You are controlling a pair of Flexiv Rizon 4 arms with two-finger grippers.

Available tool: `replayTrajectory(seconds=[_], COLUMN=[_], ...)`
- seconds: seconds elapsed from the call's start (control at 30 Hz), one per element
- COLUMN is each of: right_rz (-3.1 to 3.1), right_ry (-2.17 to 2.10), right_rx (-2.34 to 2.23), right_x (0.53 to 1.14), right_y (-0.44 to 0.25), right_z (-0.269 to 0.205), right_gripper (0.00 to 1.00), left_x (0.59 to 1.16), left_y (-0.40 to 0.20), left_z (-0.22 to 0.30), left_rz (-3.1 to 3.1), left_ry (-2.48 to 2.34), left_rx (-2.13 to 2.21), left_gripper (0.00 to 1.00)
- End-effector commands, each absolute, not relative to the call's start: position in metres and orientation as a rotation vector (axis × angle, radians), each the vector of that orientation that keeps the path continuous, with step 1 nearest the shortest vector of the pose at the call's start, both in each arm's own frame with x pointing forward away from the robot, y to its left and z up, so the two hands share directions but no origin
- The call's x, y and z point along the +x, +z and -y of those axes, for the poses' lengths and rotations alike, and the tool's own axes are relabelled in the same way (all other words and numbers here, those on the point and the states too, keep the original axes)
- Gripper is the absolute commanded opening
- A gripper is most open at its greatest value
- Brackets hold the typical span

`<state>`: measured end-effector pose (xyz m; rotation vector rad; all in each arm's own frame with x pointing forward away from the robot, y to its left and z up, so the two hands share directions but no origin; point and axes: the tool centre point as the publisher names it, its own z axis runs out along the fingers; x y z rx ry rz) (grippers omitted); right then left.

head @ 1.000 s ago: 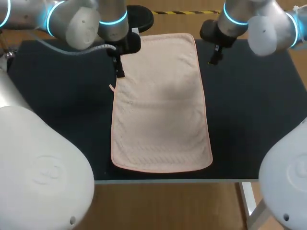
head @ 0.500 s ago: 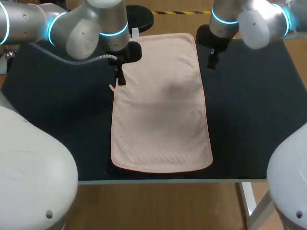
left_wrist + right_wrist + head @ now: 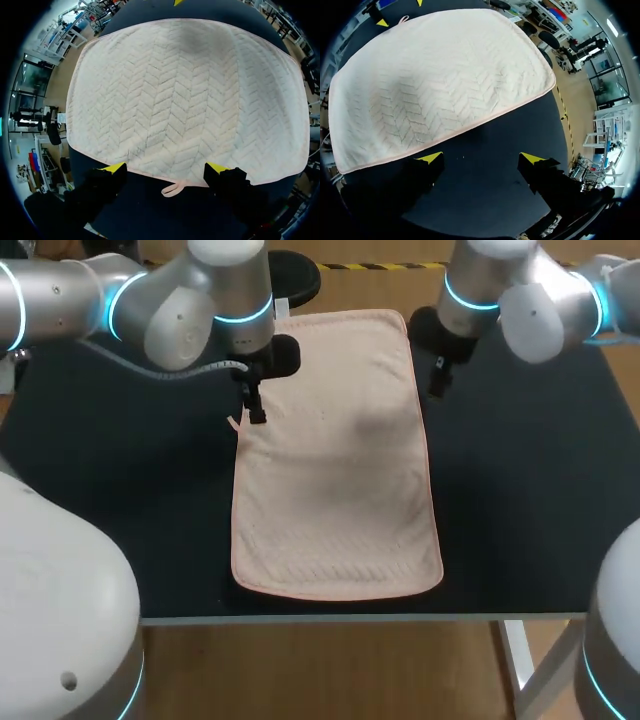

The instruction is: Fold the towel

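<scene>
Head view: left end effector (image 3: 255,412), right end effector (image 3: 437,385) gape empty at towel (image 3: 335,470) edges.

Dark table (image 3: 520,490): matte black top, pale strip along front edge.

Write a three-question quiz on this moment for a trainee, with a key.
1. True or false: the towel lies spread flat, unfolded, on the table.
2. The left tool is: A) open, straddling the towel's loop; B) shut on the towel; C) out of view.
3. Fill in: the right tool is open over the bare ___, beside the towel's edge.
Key: 1 true; 2 A; 3 table.
</scene>
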<state>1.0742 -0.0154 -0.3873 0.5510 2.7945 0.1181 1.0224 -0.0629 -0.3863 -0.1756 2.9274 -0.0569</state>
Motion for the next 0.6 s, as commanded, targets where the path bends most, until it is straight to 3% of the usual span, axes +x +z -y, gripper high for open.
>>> replayTrajectory(seconds=[0.03, 0.6], right_rz=[-2.842, -2.938], right_ry=[0.157, 0.173], right_rx=[0.450, 0.066], right_x=[1.077, 1.085], right_y=[-0.395, -0.407], right_z=[0.017, -0.004], right_gripper=[1.00, 1.00], left_x=[1.025, 1.026], left_y=[-0.392, -0.398], left_z=[0.062, 0.066], left_rz=[-2.931, -2.920], left_ry=[-0.066, -0.077], left_rx=[-0.172, -0.081], left_gripper=[1.00, 1.00])
